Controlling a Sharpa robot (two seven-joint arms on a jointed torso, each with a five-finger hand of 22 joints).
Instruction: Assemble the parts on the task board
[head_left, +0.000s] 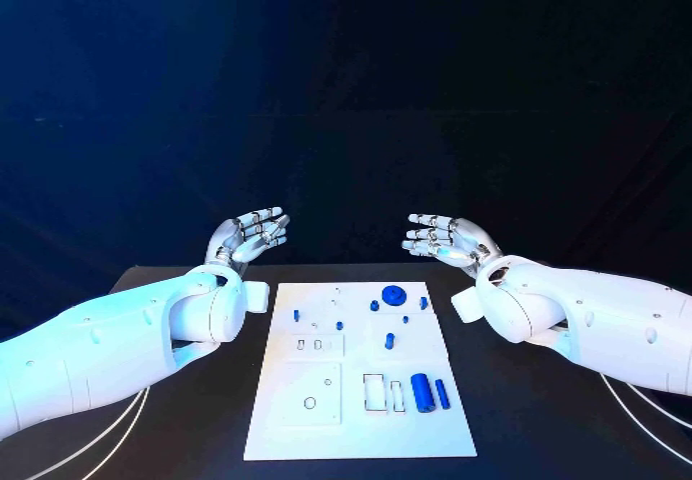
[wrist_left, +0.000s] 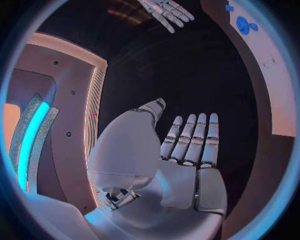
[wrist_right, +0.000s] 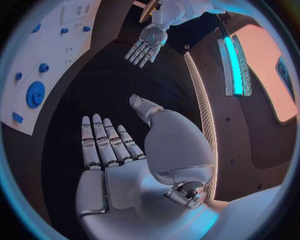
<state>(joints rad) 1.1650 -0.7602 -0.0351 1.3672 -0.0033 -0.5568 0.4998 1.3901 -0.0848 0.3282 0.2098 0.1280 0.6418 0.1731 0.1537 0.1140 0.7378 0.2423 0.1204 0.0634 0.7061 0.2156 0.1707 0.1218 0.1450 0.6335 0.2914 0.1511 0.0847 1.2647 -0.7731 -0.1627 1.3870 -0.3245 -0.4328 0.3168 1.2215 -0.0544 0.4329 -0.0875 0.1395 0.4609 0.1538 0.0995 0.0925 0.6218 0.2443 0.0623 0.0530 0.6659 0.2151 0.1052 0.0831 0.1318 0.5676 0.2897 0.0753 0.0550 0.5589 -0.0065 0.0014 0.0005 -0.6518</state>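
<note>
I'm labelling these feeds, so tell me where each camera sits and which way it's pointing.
Head view: on the robot's head, looking down at the task board; both arms, left hand and right hand raised, holding nothing.
Left wrist view: behind the left hand's palm, facing out along its fingers.
Right wrist view: behind the right hand's palm, likewise.
Shared: each wrist view catches the other hand and the board's edge with blue parts.

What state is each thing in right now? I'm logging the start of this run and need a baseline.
left hand: open, raised beyond the board's far edge, holding nothing.
right hand: open, raised likewise, holding nothing.
task board: flat on the table, untouched.
round blue part: on the board near its far edge.
large blue cylinder: lying on its side on the board's near right part.
thin blue rod: lying beside the cylinder.
</note>
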